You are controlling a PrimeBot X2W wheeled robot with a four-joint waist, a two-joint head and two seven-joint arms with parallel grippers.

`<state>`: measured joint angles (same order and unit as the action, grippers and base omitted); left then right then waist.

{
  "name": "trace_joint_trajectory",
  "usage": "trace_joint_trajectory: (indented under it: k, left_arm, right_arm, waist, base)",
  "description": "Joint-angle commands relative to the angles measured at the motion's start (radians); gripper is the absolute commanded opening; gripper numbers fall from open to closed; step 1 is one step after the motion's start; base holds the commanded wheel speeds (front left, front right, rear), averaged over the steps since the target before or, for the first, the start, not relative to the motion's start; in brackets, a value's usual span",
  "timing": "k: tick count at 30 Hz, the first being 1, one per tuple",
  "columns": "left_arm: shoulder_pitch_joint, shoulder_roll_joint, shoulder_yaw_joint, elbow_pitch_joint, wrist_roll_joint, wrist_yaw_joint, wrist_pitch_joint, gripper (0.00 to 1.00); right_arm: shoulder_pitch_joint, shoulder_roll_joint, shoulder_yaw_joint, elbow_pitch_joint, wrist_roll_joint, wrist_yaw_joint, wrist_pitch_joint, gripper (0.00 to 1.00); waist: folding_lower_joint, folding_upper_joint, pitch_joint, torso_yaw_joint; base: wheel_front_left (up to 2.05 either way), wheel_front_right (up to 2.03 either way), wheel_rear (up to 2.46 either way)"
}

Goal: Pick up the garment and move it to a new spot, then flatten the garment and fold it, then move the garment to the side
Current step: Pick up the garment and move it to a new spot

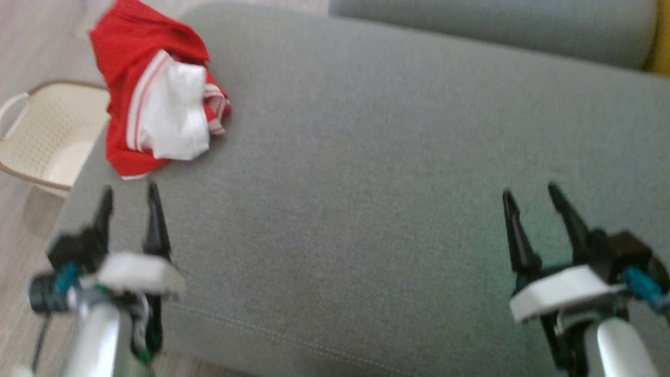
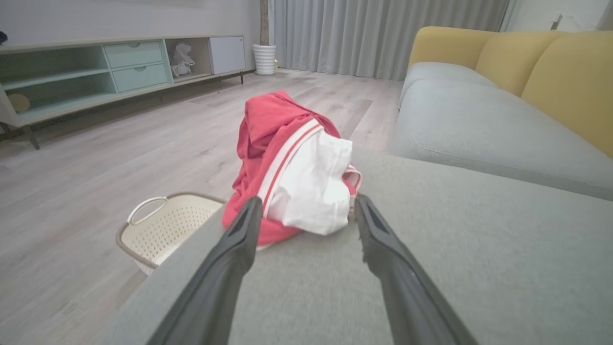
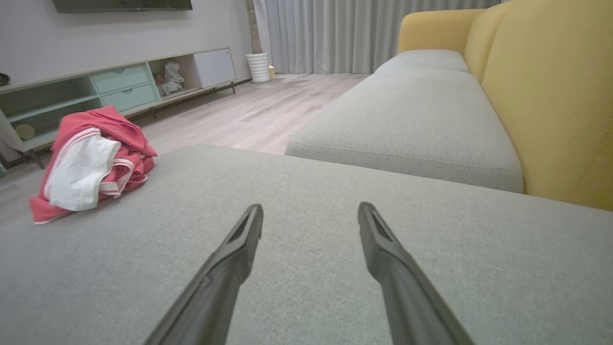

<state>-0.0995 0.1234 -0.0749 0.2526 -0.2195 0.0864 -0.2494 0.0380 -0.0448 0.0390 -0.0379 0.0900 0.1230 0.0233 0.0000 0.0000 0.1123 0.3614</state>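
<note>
Fig.: left gripper (image 1: 129, 191), jaws wide & empty, just short of crumpled garment (image 1: 157, 104), should pinch a thick top fold; right gripper (image 1: 528, 189) likewise wide, empty.

**Three cameras, one garment**

The head camera looks steeply down on the grey seat (image 1: 366, 183), with the red and white garment (image 1: 157, 99) at its upper left. The left wrist camera sits low over the seat, facing the garment head-on from close by. The right wrist camera, equally low, faces the same way from farther off, with the garment at its left. All three views share the garment and seat. Both wrist views share the cabinet (image 2: 96, 72) beyond the garment.
</note>
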Motion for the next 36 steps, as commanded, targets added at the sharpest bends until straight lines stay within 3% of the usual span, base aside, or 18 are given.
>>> trace_joint_trajectory:
  k: [1, 9, 16, 20, 21, 22, 27, 36]
  left_arm:
    - [-0.117, 0.018, 0.056, 0.006, 0.0, -0.003, -0.012, 1.0]
    - [-0.415, 0.066, 0.099, 0.308, -0.005, -0.047, -0.012, 1.0]
    - [-0.623, 0.116, 0.104, 0.655, -0.007, -0.068, -0.012, 1.0]
    - [-0.68, 0.144, 0.118, 0.77, -0.022, -0.074, -0.011, 1.0]
    - [-0.709, 0.159, 0.123, 0.815, -0.027, -0.08, -0.012, 0.24]
    - [-0.721, 0.166, 0.123, 0.827, -0.027, -0.084, -0.012, 0.0]
    - [-0.729, 0.194, 0.138, 0.763, -0.017, -0.088, -0.012, 0.0]
    - [-0.585, 0.176, 0.204, 0.403, 0.027, -0.061, -0.012, 0.0]
  right_arm:
    - [-0.082, -0.005, 0.019, -0.059, -0.028, 0.008, 0.016, 1.0]
    - [-0.175, -0.005, 0.04, -0.104, -0.083, 0.008, 0.061, 1.0]
    - [-0.181, -0.005, 0.05, -0.075, -0.08, 0.008, 0.057, 1.0]
    - [-0.19, -0.005, 0.059, -0.065, -0.066, 0.008, 0.049, 1.0]
    - [-0.194, -0.005, 0.059, -0.059, -0.06, 0.008, 0.043, 1.0]
    - [-0.196, -0.005, 0.057, -0.057, -0.058, 0.008, 0.041, 1.0]
    - [-0.194, -0.005, 0.041, -0.047, -0.053, 0.008, 0.035, 1.0]
    - [-0.166, -0.005, -0.002, -0.037, -0.034, 0.008, 0.017, 1.0]
  waist:
    - [0.0, 0.0, 0.099, -0.029]
    - [0.0, 0.0, 0.265, -0.084]
    - [0.0, 0.0, 0.294, -0.106]
    - [0.0, 0.0, 0.296, -0.12]
    - [0.0, 0.0, 0.297, -0.125]
    - [0.0, 0.0, 0.297, -0.127]
    - [0.0, 0.0, 0.289, -0.123]
    - [0.0, 0.0, 0.197, -0.102]
  base:
    - [0.0, 0.0, 0.0]
    - [0.0, 0.0, 0.0]
    - [0.0, 0.0, 0.0]
    - [0.0, 0.0, 0.0]
    - [0.0, 0.0, 0.0]
    - [0.0, 0.0, 0.0]
    - [0.0, 0.0, 0.0]
    - [0.0, 0.0, 0.0]
